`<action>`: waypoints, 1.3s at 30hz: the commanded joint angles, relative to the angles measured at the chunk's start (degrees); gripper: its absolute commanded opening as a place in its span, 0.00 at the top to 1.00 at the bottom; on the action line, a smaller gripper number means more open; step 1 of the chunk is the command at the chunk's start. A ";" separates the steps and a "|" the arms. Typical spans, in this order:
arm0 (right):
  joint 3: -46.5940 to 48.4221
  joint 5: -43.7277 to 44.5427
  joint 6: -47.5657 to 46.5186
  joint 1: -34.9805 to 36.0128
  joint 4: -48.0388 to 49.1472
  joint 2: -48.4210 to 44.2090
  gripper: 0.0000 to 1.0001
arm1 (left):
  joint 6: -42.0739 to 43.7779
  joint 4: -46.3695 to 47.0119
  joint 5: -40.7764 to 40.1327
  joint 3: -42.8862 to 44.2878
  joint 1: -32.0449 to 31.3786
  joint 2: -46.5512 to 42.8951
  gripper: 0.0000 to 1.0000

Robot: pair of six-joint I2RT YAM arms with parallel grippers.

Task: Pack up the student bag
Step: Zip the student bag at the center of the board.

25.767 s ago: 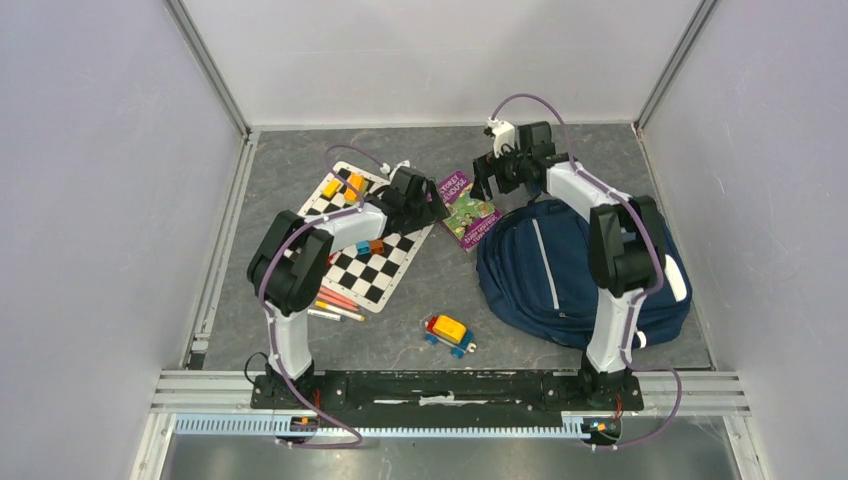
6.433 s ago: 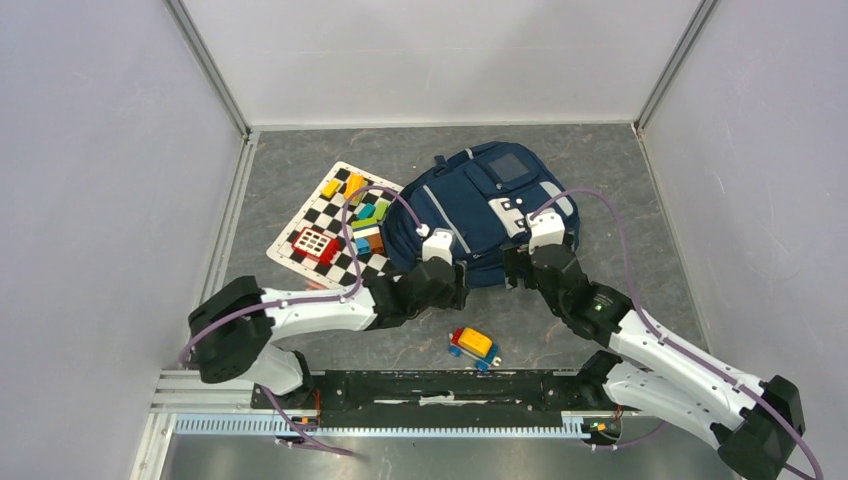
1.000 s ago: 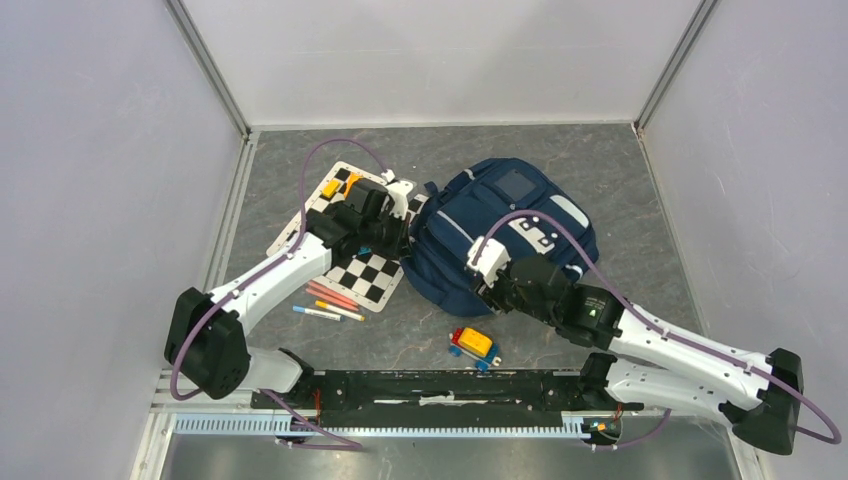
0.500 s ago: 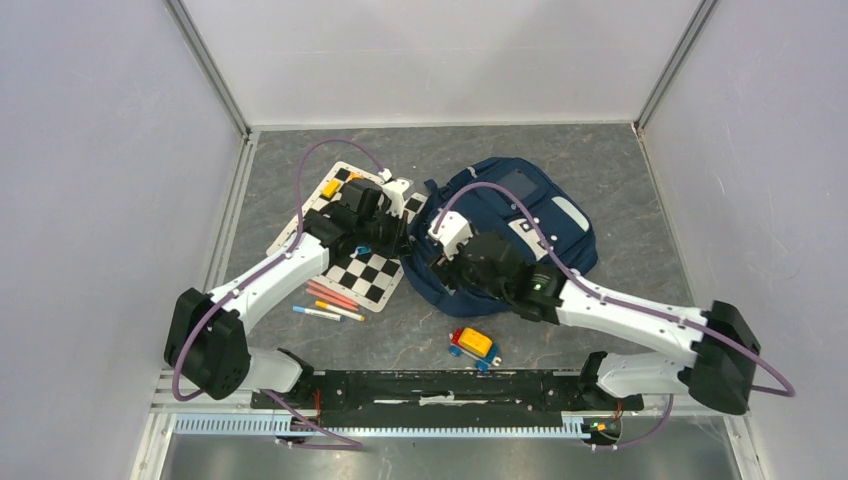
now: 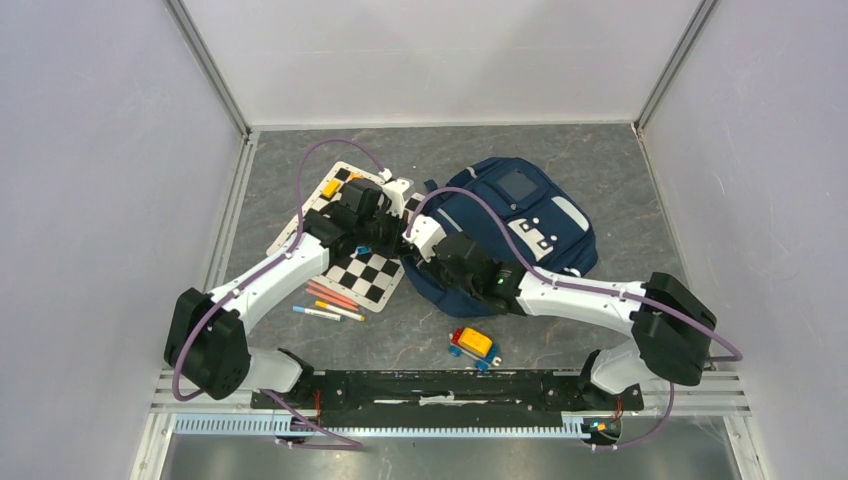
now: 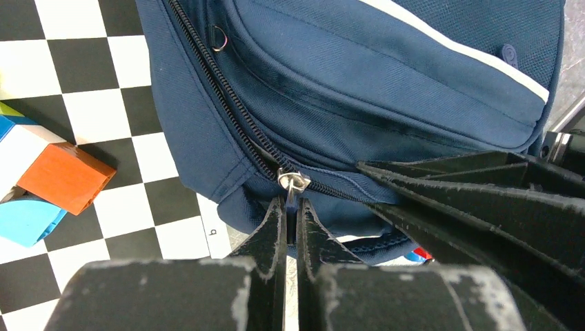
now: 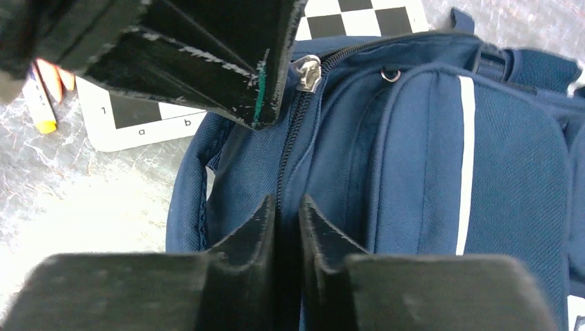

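The backpack (image 5: 555,245) lies flat on the grey table (image 5: 610,160), just toward 2 o'clock from the middle, front pocket up. Its left edge overlaps the chessboard (image 5: 352,270), which sits at its 9 o'clock.

Both arms meet at the bag's 9 o'clock corner. The left gripper (image 6: 290,205) is nearly closed, its fingers pinching the tab of the metal zip pull (image 6: 294,181) on the main zip. The right gripper (image 7: 287,205) sits just at 3 o'clock of it. It is also narrow, and the zip line runs straight into the slim gap between its tips, where they nip the navy fabric. In the right wrist view the left gripper's fingers hang at 11 o'clock, close above the same zip pull.

An orange block (image 6: 65,178) and a blue block (image 6: 24,217) rest on the board at 9 o'clock of the zip. A few markers (image 5: 325,300) lie at the board's 6 o'clock. A toy car (image 5: 473,345) stands at 6 o'clock of the bag, near but apart from it.
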 commanded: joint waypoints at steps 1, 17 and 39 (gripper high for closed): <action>2.77 -1.38 -3.31 0.40 2.96 -0.15 0.95 | 1.06 6.92 2.27 0.84 -0.07 -3.38 0.98; -1.08 -2.71 -11.47 0.77 -20.79 -26.83 1.00 | 0.36 5.70 -4.28 1.71 0.02 -2.34 0.98; 6.37 5.55 -15.64 0.83 -40.33 -28.97 1.00 | 18.89 -9.87 -12.44 16.94 0.02 6.45 0.98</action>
